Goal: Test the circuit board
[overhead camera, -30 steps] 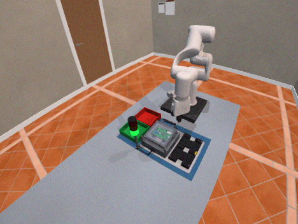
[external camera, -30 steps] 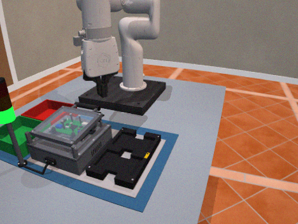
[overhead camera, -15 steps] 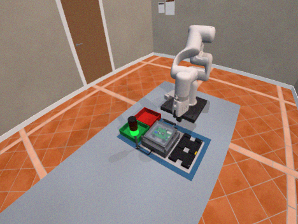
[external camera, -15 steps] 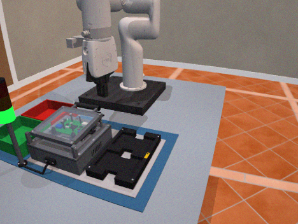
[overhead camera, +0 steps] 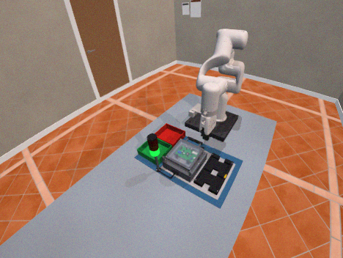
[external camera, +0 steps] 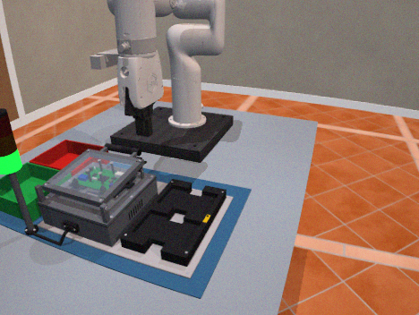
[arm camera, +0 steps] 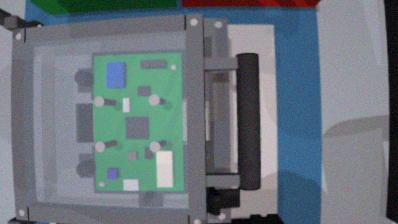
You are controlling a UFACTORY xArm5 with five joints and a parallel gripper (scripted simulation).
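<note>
The green circuit board [arm camera: 138, 121] lies flat, component side up, in the grey tester [external camera: 96, 197] under the closed clear lid [external camera: 96, 172]. It also shows in the top view [overhead camera: 187, 153]. The signal light [external camera: 10, 161] glows green. My gripper [external camera: 143, 130] is shut and empty. It hangs above the tester's far edge, over the lid's black bar handle [arm camera: 248, 120]. A small black part [arm camera: 222, 200] sits by one end of the handle. The green bin [overhead camera: 154, 149] and red bin [overhead camera: 169, 133] stand beside the tester.
The black tray [external camera: 179, 219] lies empty next to the tester on the blue mat. The arm's black base plate [external camera: 175, 134] sits just behind the gripper. The light's post [external camera: 20, 201] stands at the tester's front corner.
</note>
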